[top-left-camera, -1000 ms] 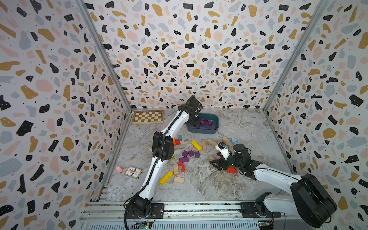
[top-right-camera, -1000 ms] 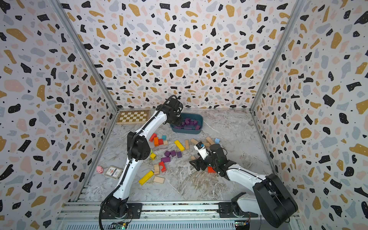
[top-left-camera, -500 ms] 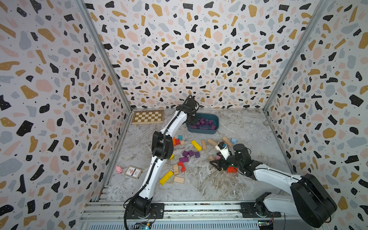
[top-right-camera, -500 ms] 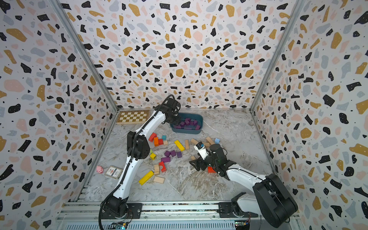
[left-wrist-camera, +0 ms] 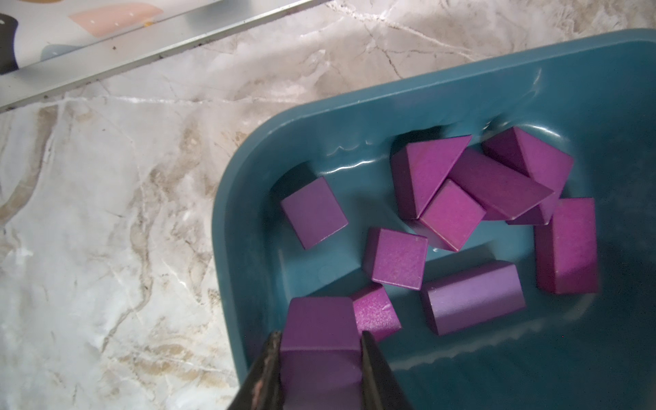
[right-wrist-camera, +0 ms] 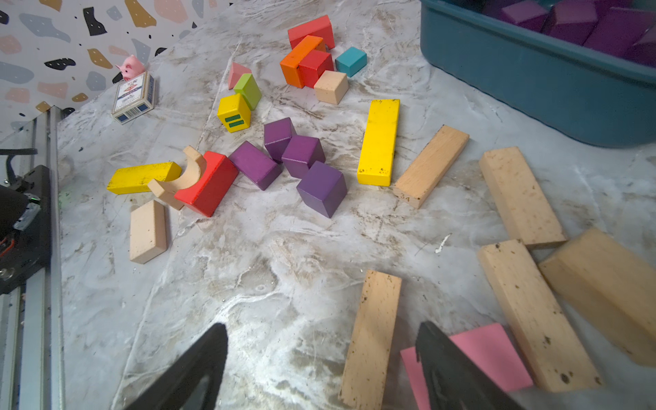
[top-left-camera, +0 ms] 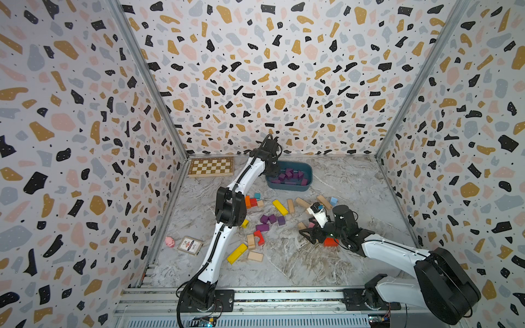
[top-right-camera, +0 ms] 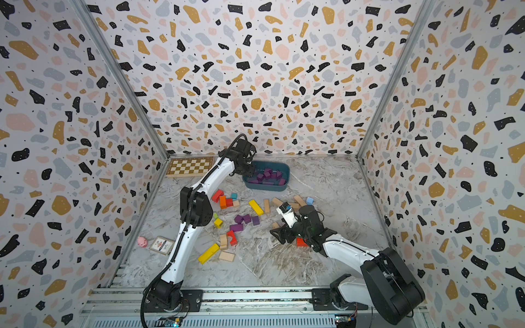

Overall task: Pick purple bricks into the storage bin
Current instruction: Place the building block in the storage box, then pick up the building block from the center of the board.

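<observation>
Matt purple bricks [left-wrist-camera: 395,257], glossy plastic bin [left-wrist-camera: 390,106]

Left hand [left-wrist-camera: 319,342] grips a purple brick [left-wrist-camera: 319,317]; right hand [right-wrist-camera: 321,330] spread wide.

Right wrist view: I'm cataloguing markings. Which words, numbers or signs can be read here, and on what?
"34": stamped near one end of the tan wooden bar.
"=": two green bars, on the yellow cube.
Playing-card box: print too blurred to read.

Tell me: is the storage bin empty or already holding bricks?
Partly filled: the storage bin holds several purple bricks, seen in the left wrist view.
</observation>
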Controlling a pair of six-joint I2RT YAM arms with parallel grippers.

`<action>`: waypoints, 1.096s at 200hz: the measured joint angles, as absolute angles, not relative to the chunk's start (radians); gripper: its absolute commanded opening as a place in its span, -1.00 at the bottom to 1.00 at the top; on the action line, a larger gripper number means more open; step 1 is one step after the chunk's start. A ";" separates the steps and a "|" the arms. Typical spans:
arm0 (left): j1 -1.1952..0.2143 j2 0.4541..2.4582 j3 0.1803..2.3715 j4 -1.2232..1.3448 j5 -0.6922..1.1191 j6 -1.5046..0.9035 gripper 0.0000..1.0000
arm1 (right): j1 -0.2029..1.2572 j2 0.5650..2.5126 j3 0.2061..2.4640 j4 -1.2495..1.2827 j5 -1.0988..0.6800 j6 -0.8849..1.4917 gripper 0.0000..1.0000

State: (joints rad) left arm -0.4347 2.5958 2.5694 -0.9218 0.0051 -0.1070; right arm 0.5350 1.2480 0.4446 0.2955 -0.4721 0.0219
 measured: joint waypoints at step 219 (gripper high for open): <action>-0.598 2.058 1.876 -0.843 -0.051 -0.020 0.98 | 0.543 1.263 0.445 0.296 -0.482 0.027 0.81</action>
State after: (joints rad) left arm -0.5976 2.0583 1.8763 -0.8429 -0.0513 -0.0196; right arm 0.5426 1.2633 0.4446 0.2962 -0.4820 0.0265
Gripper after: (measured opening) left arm 0.987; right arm 0.879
